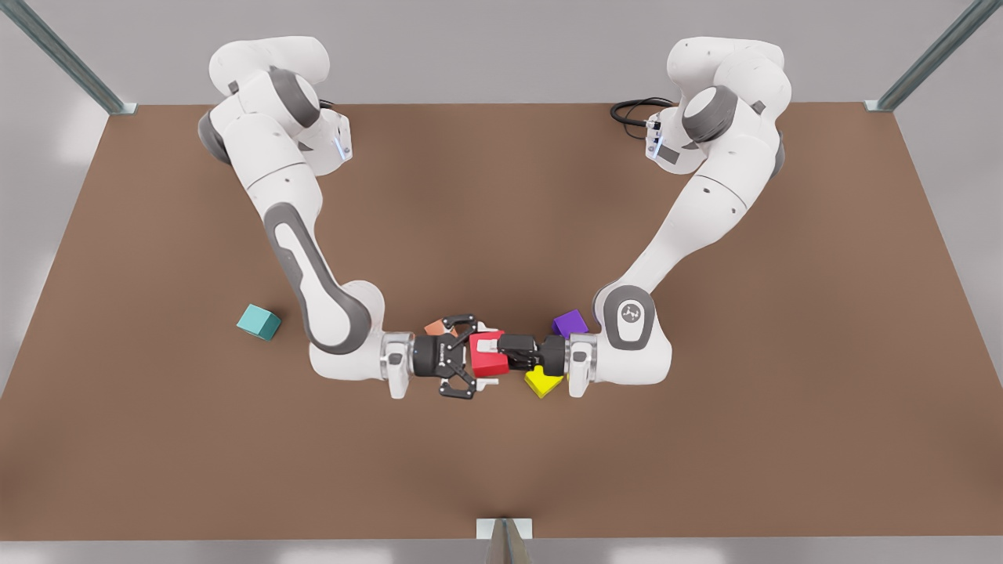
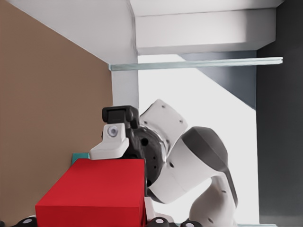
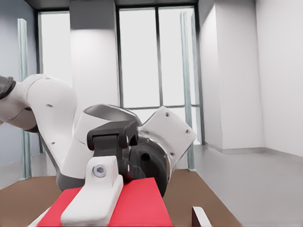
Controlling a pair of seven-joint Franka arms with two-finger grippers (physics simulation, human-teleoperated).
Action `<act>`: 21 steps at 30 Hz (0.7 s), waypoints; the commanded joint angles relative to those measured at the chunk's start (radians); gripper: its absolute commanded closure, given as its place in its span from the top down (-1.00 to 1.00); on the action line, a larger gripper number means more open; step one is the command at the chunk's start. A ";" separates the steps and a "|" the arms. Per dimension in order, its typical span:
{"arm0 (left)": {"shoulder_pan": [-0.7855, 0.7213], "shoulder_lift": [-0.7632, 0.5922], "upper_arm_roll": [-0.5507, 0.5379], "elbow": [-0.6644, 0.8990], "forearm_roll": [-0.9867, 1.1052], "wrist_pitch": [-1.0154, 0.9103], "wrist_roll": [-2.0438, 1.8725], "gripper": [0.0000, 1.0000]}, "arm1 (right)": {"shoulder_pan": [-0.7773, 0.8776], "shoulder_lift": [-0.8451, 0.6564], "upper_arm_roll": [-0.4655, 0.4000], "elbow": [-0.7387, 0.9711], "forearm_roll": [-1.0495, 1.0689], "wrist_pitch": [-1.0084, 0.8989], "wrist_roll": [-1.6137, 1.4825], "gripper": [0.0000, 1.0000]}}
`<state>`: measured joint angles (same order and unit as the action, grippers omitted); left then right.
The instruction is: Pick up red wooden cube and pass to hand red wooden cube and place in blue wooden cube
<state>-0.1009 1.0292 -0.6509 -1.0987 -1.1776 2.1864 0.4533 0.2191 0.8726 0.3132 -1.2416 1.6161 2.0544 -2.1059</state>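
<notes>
The red wooden cube [image 1: 490, 362] hangs between my two grippers near the table's front middle. My left gripper [image 1: 508, 350], on the arm at the front view's right, is shut on it. One of its fingers [image 3: 97, 194] lies across the red face [image 3: 139, 208]. My right gripper [image 1: 484, 354] comes from the front view's left and is open, its white fingertips straddling the cube. One fingertip [image 3: 200, 218] stands a little off the cube's side, and another finger [image 2: 111, 142] sits at the edge of the cube [image 2: 94, 194]. The blue wooden cube [image 1: 258, 321], teal, rests on the table far toward the front view's left and peeks out behind the red one [image 2: 79, 156].
A salmon-orange cube [image 1: 436, 327] lies just behind my right gripper. A purple cube [image 1: 570, 322] and a yellow cube [image 1: 542, 382] sit by my left wrist. Brown tabletop [image 1: 157, 439] stretches between the grippers and the teal cube.
</notes>
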 commanded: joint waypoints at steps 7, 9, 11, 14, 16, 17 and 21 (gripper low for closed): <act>0.000 -0.003 -0.001 -0.001 -0.013 -0.004 0.041 0.14 | 0.002 0.002 0.000 -0.006 -0.002 0.009 0.001 1.00; 0.000 -0.001 -0.001 -0.001 -0.013 -0.004 0.042 0.14 | 0.002 0.003 0.000 -0.006 -0.002 0.009 0.001 0.98; 0.000 -0.001 -0.001 -0.001 -0.013 -0.004 0.042 0.37 | 0.003 0.006 0.000 -0.001 -0.002 0.009 0.001 0.77; 0.000 -0.001 -0.001 -0.003 -0.013 -0.004 0.042 1.00 | 0.003 0.009 0.000 0.004 -0.002 0.009 0.000 0.23; 0.000 -0.003 -0.001 -0.003 -0.013 -0.004 0.042 1.00 | 0.003 0.009 0.000 0.004 -0.002 0.009 0.000 0.23; 0.000 -0.003 -0.001 -0.001 -0.013 -0.004 0.042 1.00 | 0.003 0.009 0.000 0.004 -0.002 0.010 0.000 0.24; 0.006 -0.005 -0.001 -0.003 -0.013 -0.005 0.041 1.00 | 0.003 0.008 0.000 0.004 -0.002 0.009 0.001 0.23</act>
<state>-0.0958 1.0269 -0.6512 -1.1022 -1.1919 2.1836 0.4773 0.2225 0.8822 0.3122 -1.2384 1.6087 2.0619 -2.1003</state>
